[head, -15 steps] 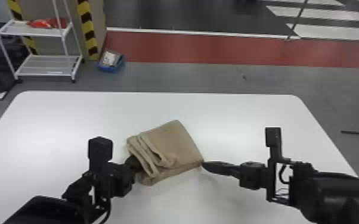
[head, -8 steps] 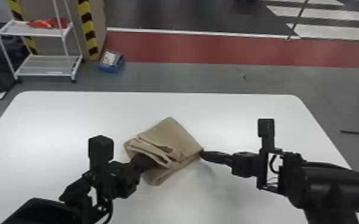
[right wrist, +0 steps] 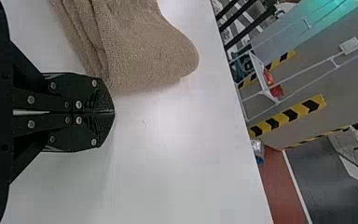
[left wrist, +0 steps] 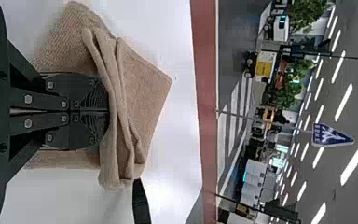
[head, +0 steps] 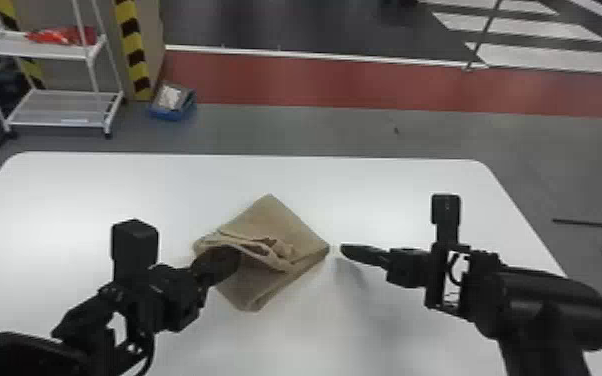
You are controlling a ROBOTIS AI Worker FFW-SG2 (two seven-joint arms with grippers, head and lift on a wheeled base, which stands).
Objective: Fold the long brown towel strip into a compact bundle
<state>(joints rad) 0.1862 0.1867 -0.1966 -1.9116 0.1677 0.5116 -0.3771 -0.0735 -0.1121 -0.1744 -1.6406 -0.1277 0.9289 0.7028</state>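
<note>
The brown towel (head: 285, 215) lies on the table (head: 390, 195), already doubled into a squat, lopsided packet, one corner toward the far side and a ruffled flap (head: 262, 250) across its top. At the towel's left, the left tool (head: 225, 262) has its fingers pressed together, their tips tucked against the underside of that flap; whether a layer is nipped between them I cannot tell. The placing suggests the flap is being propped or nudged over so it will sit tidily on the layers below. The right tool (head: 349, 250) is also closed, empty, just off the towel's right corner and not touching it, probably kept close to steady or push that side. This looks like late folding, with the shape mostly made and the flap left to settle. Next, the flap likely wants smoothing down; dragging from the left alone could swing the whole towel round or bunch the soft layers.
</note>
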